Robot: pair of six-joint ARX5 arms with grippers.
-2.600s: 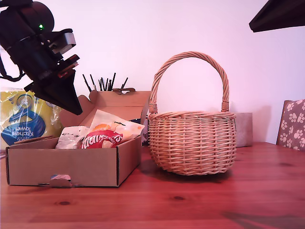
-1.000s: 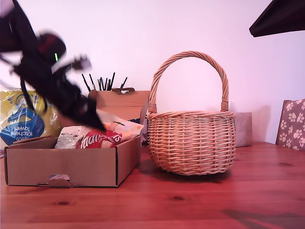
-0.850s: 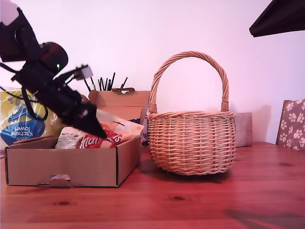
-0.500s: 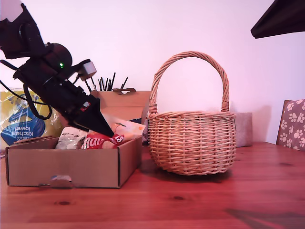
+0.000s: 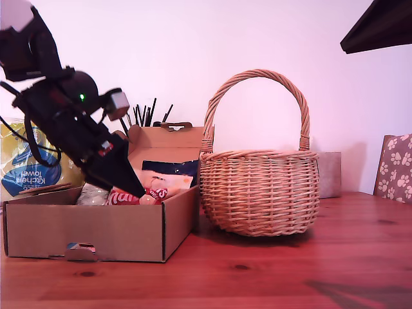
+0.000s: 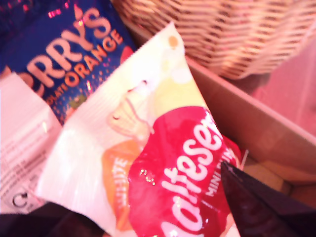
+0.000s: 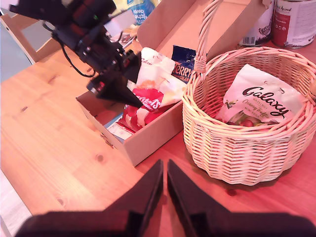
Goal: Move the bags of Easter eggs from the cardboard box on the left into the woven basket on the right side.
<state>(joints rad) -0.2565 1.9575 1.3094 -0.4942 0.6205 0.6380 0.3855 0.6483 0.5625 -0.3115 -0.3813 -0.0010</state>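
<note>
One white Galaxy pouch (image 7: 259,101) is already lying inside the woven basket (image 5: 259,193), which is sitting at the centre of the exterior view; it can only be seen from above, in the second wrist view. By my judgement the job is partly done, with at least three bags still waiting in the cardboard box (image 5: 96,228) at the lower left of the exterior view.

My first gripper (image 5: 125,183) is reaching down into the box, its tip hovering at the red Maltesers bag (image 6: 180,182). Only one dark finger (image 6: 256,207) is showing in the first wrist view, but the jaws are spread, not pinching the bag.

The Maltesers bag is looking glossy and crinkly, red with white lettering and a pale yellow-orange end (image 6: 143,98). A dark blue bag with orange lettering (image 6: 64,54) is sitting behind it, leaning towards the box's raised lid flap (image 5: 168,145). A white wrapper (image 6: 22,143) is peeking out beside them.

My second gripper (image 7: 164,197) is hanging above the wooden table (image 5: 290,270), well apart from everything, at the lower centre of the second wrist view, with its jaws nearly pressed together and holding nothing.
</note>
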